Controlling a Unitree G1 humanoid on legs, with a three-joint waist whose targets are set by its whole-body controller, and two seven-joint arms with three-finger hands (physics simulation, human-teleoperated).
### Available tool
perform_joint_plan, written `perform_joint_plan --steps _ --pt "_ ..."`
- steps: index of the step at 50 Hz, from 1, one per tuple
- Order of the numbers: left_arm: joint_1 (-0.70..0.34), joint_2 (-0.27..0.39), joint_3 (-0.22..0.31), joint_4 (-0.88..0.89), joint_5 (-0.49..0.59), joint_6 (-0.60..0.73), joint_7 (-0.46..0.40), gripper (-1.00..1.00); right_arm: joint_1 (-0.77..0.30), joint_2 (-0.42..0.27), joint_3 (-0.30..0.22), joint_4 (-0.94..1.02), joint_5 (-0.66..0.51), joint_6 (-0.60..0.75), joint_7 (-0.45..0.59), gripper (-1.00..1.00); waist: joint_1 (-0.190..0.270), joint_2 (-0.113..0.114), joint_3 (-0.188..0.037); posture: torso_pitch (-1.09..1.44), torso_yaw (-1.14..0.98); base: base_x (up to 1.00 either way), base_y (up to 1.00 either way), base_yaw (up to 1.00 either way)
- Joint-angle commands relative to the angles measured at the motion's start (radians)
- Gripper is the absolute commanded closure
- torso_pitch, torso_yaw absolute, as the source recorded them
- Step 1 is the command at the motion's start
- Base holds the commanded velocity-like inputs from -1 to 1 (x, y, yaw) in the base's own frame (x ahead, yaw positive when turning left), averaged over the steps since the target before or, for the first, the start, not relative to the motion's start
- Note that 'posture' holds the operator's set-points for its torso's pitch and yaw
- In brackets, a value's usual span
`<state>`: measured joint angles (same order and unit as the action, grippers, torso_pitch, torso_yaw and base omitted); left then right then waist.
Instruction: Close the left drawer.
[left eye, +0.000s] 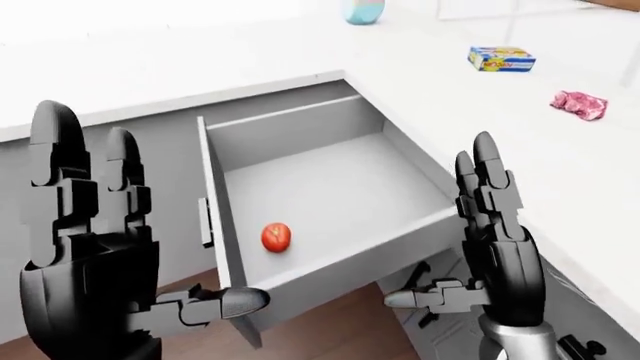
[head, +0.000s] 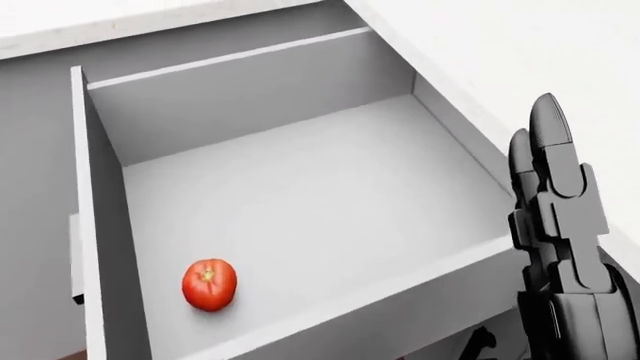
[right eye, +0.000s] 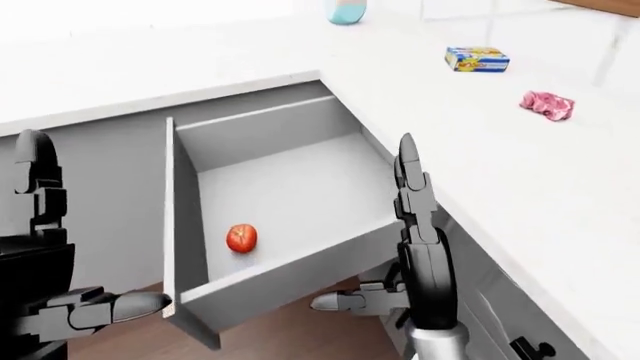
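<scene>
- The white counter (left eye: 200, 67) ran along the top of the eye views and down the right side, behind the right fingertips.
- The left drawer (left eye: 330, 187) was pulled wide open, sitting between the two hands; its near corner was right by the left hand's thumb in the left-eye view.
- The left hand (left eye: 85, 247) was held up, palm turned toward the drawer, fingers straight and spread, gripping nothing. The bottom edge cut off its wrist.
- The right hand (left eye: 490, 240) was upright too, fingers (head: 555, 165) stretched out, thumb poking sideways under the drawer's side wall, nothing held. Couldn't tell if it actually touched the wall.
- The drawer handle (left eye: 206, 222) was mostly hidden behind the front panel, just beyond the left fingers.
- A yellow-blue box (left eye: 501, 58) and a pink lump (left eye: 579, 104) lay on the counter past the right fingertips; couldn't make out what the lump was.
- A tomato (head: 209, 284) lay inside the drawer, nearer the left fingers.
</scene>
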<state>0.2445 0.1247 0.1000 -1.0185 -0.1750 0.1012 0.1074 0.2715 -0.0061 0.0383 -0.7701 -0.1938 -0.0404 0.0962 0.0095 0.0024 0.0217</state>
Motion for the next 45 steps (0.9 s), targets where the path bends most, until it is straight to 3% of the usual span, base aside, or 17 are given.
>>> perform_joint_plan --steps 1,16,28,37,45 --pt "-0.005 0.005 0.007 -0.028 -0.001 -0.022 0.003 -1.00 -0.006 0.000 0.002 -0.035 0.001 -0.028 -0.004 -1.00 0.000 0.000 -0.010 0.00 0.00 0.00 0.00 0.00" --pt "-0.018 0.014 0.024 -0.028 -0.009 -0.012 0.015 -1.00 -0.004 -0.001 0.002 -0.031 -0.004 -0.038 -0.002 -1.00 -0.001 -0.001 0.003 0.00 0.00 0.00 0.00 0.00" --pt "-0.070 0.033 0.139 -0.029 -0.064 0.040 0.029 -1.00 -0.004 -0.002 0.005 -0.024 -0.004 -0.042 -0.002 -1.00 0.002 -0.001 0.003 0.00 0.00 0.00 0.00 0.00" --pt "-0.168 -0.065 0.290 -0.013 -0.043 0.141 -0.078 -1.00 -0.004 -0.003 0.007 -0.020 -0.006 -0.045 -0.002 -1.00 -0.001 0.003 -0.002 0.00 0.00 0.00 0.00 0.00" --pt "-0.218 -0.042 0.383 0.033 -0.069 0.153 -0.076 -1.00 -0.004 -0.003 0.008 -0.022 -0.007 -0.043 0.000 -1.00 -0.010 0.011 -0.004 0.00 0.00 0.00 0.00 0.00"
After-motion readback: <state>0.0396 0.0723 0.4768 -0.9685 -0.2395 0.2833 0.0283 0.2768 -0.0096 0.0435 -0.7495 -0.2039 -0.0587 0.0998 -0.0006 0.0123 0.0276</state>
